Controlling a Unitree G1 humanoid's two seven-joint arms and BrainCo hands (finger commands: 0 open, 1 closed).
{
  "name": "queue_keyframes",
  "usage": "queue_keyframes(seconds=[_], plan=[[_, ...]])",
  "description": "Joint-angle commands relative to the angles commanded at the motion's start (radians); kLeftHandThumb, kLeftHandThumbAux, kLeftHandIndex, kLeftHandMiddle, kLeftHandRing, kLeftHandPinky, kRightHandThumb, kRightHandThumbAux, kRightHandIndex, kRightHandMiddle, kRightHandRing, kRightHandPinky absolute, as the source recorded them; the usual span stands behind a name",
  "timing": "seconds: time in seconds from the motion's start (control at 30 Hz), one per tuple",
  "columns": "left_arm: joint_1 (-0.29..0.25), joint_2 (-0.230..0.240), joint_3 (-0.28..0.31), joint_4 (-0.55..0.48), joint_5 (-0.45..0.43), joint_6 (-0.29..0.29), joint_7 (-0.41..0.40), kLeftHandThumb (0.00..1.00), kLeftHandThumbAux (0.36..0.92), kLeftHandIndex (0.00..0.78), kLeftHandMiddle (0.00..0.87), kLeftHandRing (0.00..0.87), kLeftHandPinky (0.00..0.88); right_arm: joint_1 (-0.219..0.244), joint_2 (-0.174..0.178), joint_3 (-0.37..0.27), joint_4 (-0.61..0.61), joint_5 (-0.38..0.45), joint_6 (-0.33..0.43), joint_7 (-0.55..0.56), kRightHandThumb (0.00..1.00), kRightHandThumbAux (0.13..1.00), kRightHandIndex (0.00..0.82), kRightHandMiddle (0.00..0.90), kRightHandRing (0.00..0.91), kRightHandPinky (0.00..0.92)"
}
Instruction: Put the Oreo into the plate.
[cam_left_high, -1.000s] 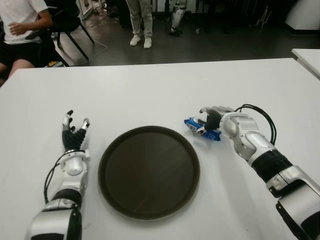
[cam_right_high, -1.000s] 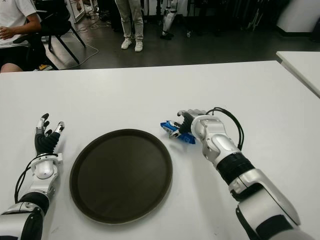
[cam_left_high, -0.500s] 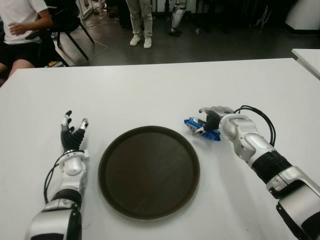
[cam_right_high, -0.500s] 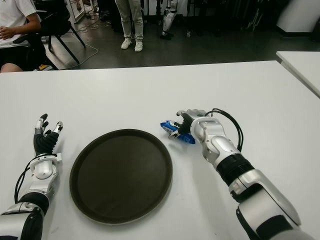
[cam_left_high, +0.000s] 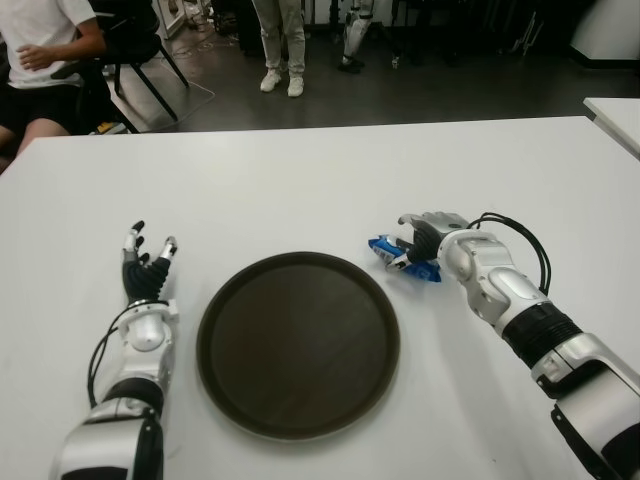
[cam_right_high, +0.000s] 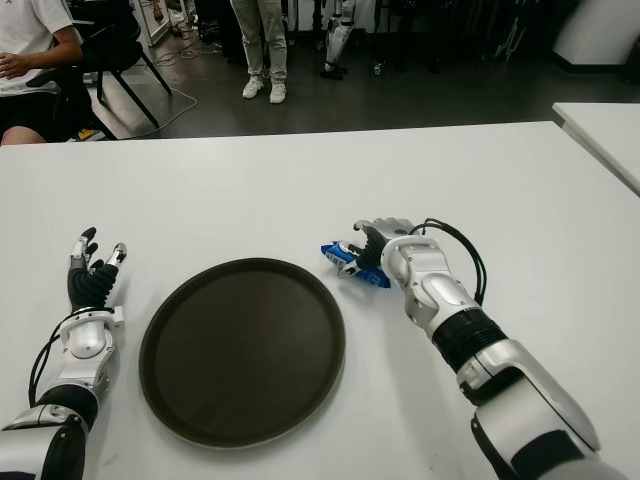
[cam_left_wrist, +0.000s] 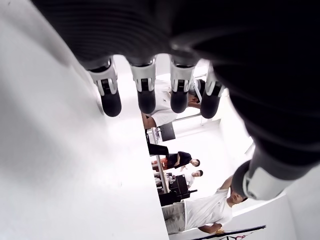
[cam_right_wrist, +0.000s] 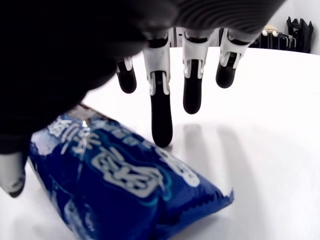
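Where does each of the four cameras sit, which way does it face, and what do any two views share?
Left eye: on the head, looking down at the table; both arms, the plate, the Oreo pack.
Right eye: beside it, same scene.
Left wrist: close on the left hand, fingers spread; people beyond.
Right wrist: close on the right hand, fingers extended over the pack.
Shared: the pack under the right hand appears in the eye and right wrist views.

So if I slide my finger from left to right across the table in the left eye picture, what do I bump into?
left hand → round dark plate → blue Oreo packet → right hand over the packet.
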Motion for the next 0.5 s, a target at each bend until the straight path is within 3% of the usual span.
queue_keyframes(seconds=[0.5], plan=[[0.001,-0.007,0.010,-0.007,-0.016,-0.006,-0.017,0.352,0.608,0.037,0.037,0.004,0.000,-0.004,0.010,0.016,0.030,-0.008,-0.001,-0.028,0.000,0.477,0.077,0.156,0.180,0.093]])
